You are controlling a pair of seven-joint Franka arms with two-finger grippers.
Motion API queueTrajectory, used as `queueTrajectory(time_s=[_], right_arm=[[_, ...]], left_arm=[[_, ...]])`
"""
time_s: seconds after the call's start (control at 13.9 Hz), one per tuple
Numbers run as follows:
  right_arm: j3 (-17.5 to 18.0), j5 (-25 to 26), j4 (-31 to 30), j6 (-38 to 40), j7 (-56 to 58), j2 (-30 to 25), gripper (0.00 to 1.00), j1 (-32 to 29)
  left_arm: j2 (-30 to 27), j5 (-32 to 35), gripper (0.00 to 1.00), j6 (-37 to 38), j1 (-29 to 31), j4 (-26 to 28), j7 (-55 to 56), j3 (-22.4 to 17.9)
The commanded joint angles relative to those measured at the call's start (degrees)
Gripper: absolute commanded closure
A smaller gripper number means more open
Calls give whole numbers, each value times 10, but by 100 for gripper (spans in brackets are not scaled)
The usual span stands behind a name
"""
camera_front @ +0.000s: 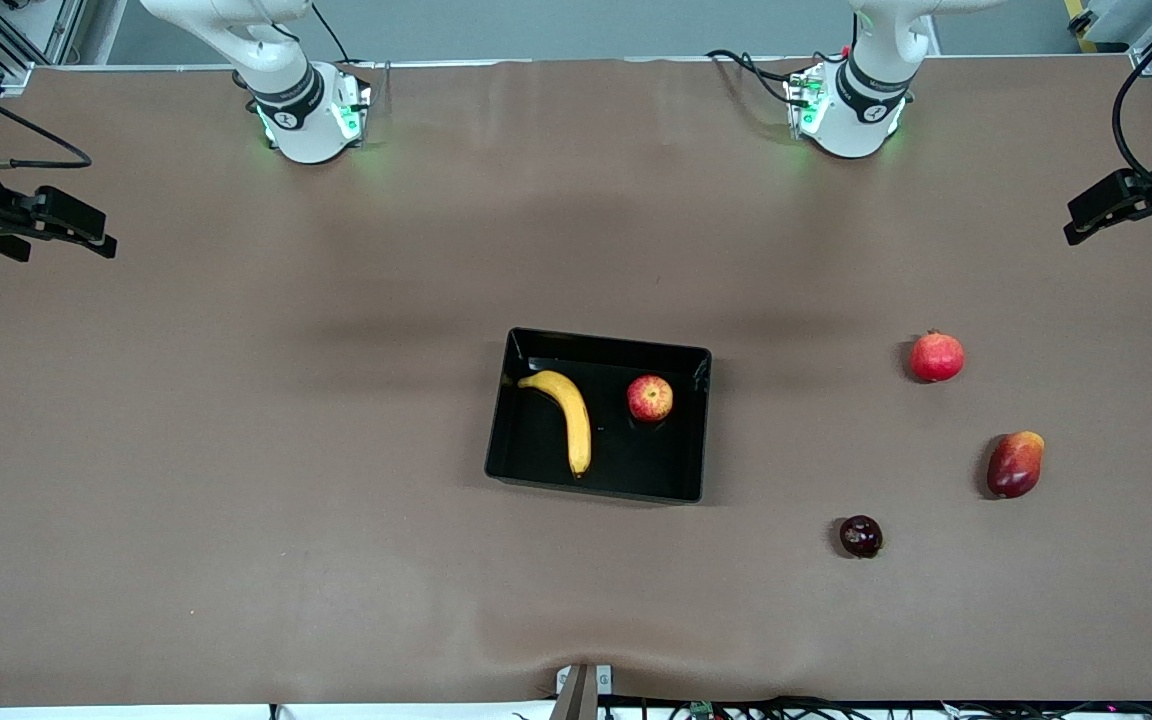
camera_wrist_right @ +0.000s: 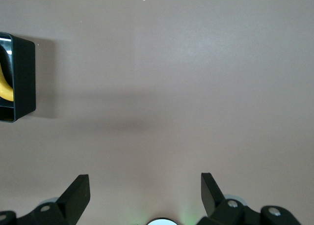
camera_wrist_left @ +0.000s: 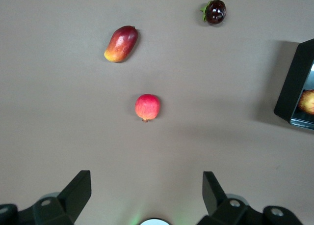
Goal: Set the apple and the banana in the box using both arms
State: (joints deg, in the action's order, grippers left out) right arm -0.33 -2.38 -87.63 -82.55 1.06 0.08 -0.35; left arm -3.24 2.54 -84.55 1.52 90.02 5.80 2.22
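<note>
Black box (camera_front: 696, 425) sits mid-table holding banana (camera_front: 568, 415) and apple (camera_front: 650, 398), apart. Left gripper (camera_wrist_left: 147, 195) and right gripper (camera_wrist_right: 144, 193) hang released, empty, over opposite table ends.

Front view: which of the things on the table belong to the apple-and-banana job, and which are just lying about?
Job:
- apple, in the box
- banana, in the box beside it
- box
- left gripper and right gripper, both open, empty, over bare table

Lying about, toward the left arm's end:
- red crowned fruit
- elongated red-orange fruit
- small dark fruit
</note>
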Motion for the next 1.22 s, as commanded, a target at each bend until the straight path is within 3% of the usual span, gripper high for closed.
queueTrajectory(time_s=[0.0,1.15], right_arm=[[2,-8,9,4,4,4,0,-4],[2,-9,9,4,4,4,0,-4]], left_arm=[[-14,-11,0,-5,-2,12,-6,-2],[-10,-29,0,16,-4,-21,-26,13]])
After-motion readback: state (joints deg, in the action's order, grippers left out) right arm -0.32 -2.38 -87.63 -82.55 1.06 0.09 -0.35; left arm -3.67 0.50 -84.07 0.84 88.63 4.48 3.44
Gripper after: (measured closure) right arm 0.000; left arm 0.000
